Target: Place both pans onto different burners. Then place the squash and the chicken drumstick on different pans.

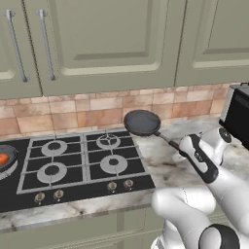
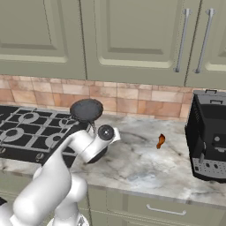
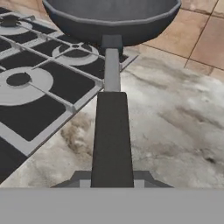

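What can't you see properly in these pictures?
- Other pan, left base view: cut off by the left edge, and the orange thing in it is too small to name.
- Gripper, hand view: its tips hide under the held pan's handle.
- Small brown-orange item on the counter, right base view: too small to name.

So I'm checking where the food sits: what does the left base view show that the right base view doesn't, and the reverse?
Left base view alone: a second black pan at the cooktop's far left, holding something orange-red. Right base view alone: a small brown-orange piece lying on the marble counter, left of a black appliance. Both: the round black frying pan held by its long handle in the gripper, and the black glass cooktop.
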Controlling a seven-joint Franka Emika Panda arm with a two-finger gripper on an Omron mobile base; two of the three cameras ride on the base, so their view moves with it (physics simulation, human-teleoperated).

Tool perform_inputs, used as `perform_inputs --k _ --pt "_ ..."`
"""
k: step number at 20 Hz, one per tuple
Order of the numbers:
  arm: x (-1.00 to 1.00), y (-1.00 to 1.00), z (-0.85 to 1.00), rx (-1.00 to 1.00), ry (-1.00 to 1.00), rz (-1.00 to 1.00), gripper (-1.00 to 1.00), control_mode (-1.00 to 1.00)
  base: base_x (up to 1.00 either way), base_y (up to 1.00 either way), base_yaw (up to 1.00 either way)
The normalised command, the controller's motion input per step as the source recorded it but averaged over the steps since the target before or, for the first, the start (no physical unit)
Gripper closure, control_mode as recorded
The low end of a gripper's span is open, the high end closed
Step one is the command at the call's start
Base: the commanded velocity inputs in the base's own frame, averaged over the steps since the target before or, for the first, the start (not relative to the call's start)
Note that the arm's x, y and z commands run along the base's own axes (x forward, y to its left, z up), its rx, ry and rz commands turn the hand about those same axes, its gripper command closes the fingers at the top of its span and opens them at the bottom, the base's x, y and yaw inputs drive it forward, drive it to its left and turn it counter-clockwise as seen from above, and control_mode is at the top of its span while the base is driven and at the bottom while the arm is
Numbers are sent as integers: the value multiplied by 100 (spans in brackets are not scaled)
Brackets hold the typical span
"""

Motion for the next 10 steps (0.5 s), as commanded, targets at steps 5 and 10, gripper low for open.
perform_inputs --k 5,10 --pt "-3 13 -2 -6 0 30 100 -100 0 0 0" --pt "-7 13 0 -5 1 31 100 -100 0 0 0"
